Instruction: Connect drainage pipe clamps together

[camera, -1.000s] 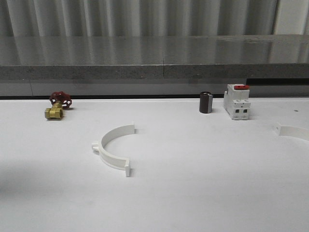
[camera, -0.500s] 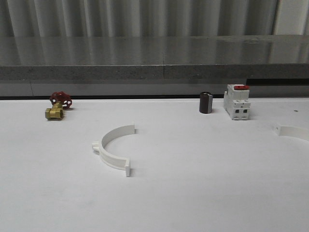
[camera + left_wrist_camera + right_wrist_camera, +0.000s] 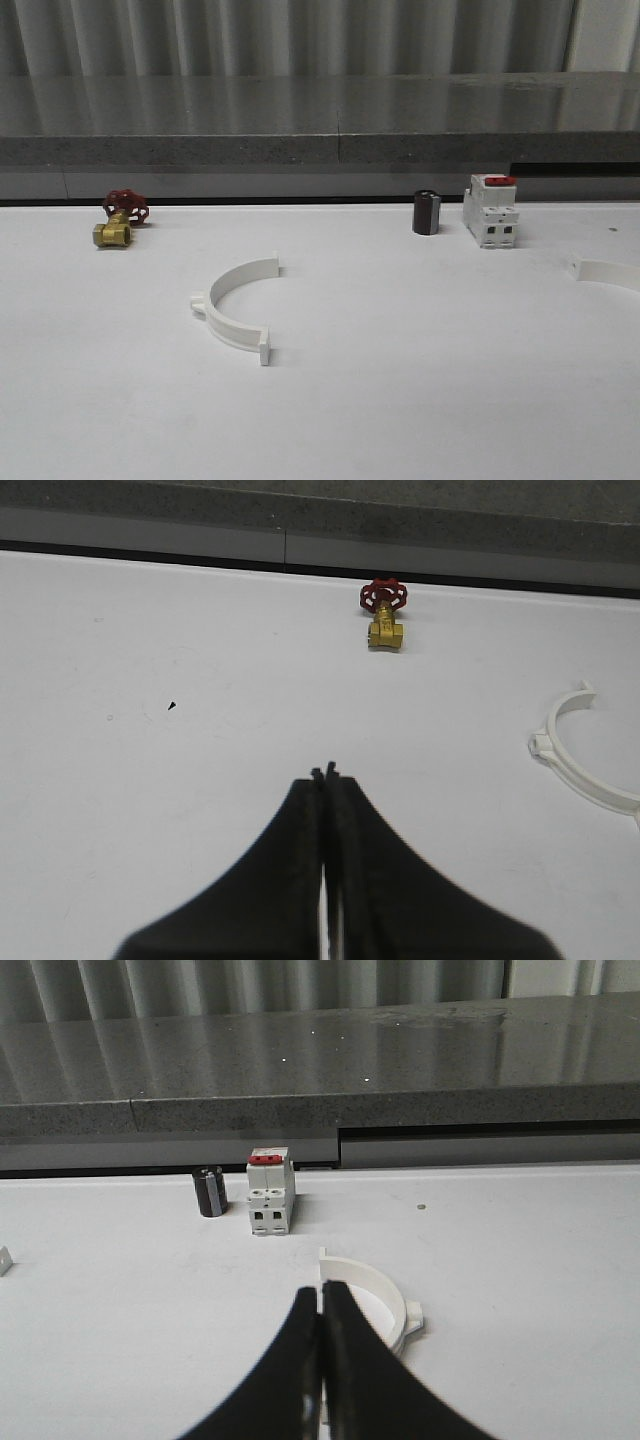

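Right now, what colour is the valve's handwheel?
Red, on a brass-yellow body: the valve shows best in the left wrist view, and also at the table's far left in the front view.

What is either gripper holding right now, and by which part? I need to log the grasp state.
Nothing is held. The left gripper and right gripper are both shut on nothing, and both clamp halves lie untouched on the table.

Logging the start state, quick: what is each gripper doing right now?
Left gripper: closed, fingers together, holding nothing.
Right gripper: closed, holding nothing.
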